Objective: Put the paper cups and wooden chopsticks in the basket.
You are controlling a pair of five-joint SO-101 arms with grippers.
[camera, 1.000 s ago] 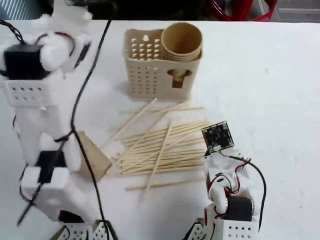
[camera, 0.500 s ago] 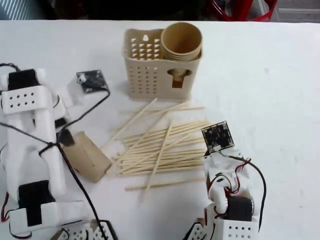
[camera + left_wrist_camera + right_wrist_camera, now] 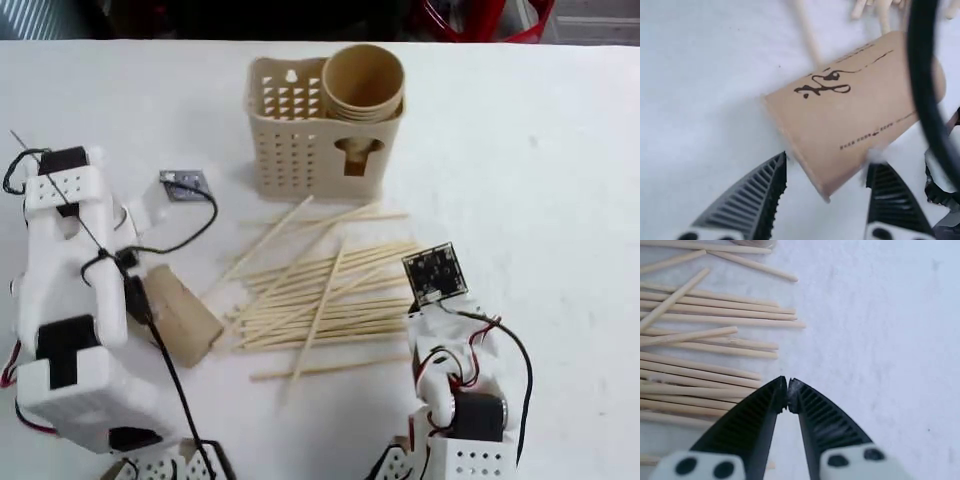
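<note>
A brown paper cup (image 3: 182, 314) (image 3: 855, 107) lies on its side on the white table, left of the chopstick pile. My left arm (image 3: 70, 260) is bent low over it. My left gripper (image 3: 827, 182) is open, one finger on each side of the cup's end, not closed on it. Several wooden chopsticks (image 3: 320, 292) (image 3: 705, 340) lie scattered in front of the beige basket (image 3: 290, 150). A stack of paper cups (image 3: 362, 82) stands in the basket. My right gripper (image 3: 787, 391) is shut and empty, just above the table at the pile's right edge.
A black cable (image 3: 924, 90) from the left arm hangs across the cup. My right arm (image 3: 452, 360) sits at the near edge. Bare table stretches to the right of the basket and the pile.
My left arm has swung down from a raised pose and lowered its gripper over the lying cup. The right arm, chopsticks and basket have not moved.
</note>
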